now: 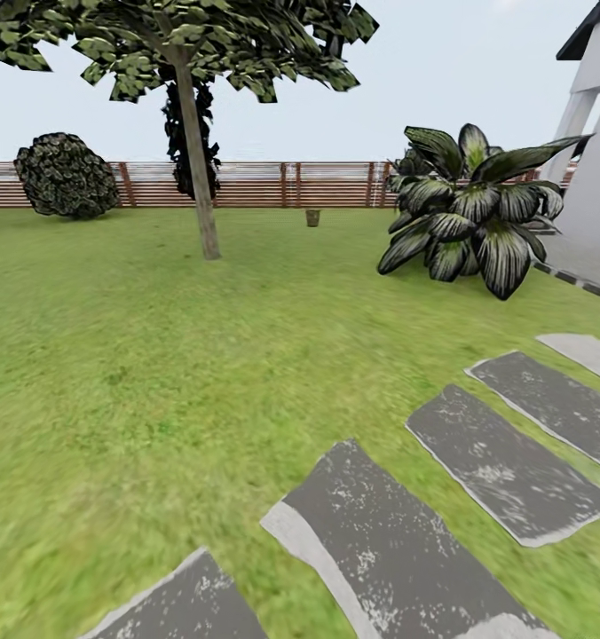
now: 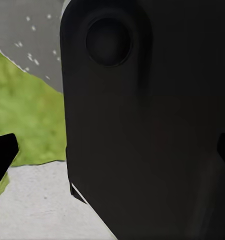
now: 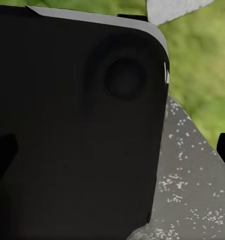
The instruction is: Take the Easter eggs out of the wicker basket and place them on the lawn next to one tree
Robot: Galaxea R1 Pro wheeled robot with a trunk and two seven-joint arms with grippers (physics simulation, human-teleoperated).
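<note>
The lawn (image 1: 158,373) stretches ahead to a brown slat fence (image 1: 264,184). A tree (image 1: 199,177) with a pale grey-beige trunk stands on the grass at the far left of centre. Far off by the fence sits a small brown container (image 1: 312,217), possibly the wicker basket, too small to tell. The Easter eggs are out of view. In the left wrist view my left gripper (image 2: 112,150) is open, with its fingertips (image 2: 2,156) at the frame's edges over a dark part of the robot's body. My right gripper (image 3: 112,147) is open in the same way, holding nothing.
Grey stepping-stone slabs (image 1: 504,461) run across the near right of the grass. A large striped-leaf plant (image 1: 473,213) stands at the right, beside a white building wall (image 1: 597,177). A round dark bush (image 1: 65,175) sits at the far left, and a thin black-leaved tree (image 1: 192,133) behind the pale trunk.
</note>
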